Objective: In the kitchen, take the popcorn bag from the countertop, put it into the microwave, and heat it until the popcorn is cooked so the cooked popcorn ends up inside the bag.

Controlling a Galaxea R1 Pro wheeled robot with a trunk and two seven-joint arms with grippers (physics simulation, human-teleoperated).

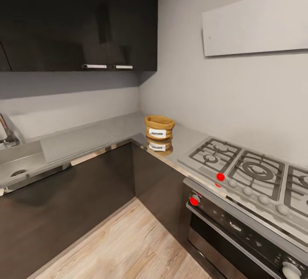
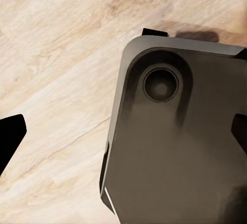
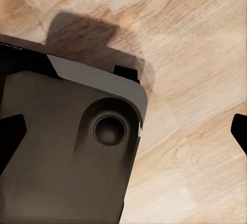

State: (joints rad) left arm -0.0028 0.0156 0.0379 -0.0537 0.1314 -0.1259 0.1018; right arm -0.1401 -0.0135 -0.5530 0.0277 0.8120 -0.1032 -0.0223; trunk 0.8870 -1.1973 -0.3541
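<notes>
Popcorn bag (image 1: 159, 127) is seen standing upright on the countertop (image 1: 98, 135), at the inner corner where the two runs of the L-shaped slab meet, close to the grey wall. Its rim is rolled down and its white label faces the camera; a reflection of the bag is visible in the glossy surface just in front of it. The gas hob (image 1: 252, 172) is set into the counter beside the bag, apart from it, with grey grates, a row of pale knobs and one red marker at its front edge. A built-in oven (image 1: 239, 236) is fitted below the hob, with a second red marker at its upper corner. A sink (image 1: 19, 163) with a tap is recessed at the far end of the other run. Dark wall cabinets (image 1: 81, 20) are mounted above, dark base cabinets below. Pale wood flooring (image 1: 124, 244) is laid throughout.

In each wrist view, the robot's dark base is seen over the floor. The left gripper (image 2: 123, 136) and the right gripper (image 3: 123, 134) are each seen with fingertips spread wide apart, nothing between them.
</notes>
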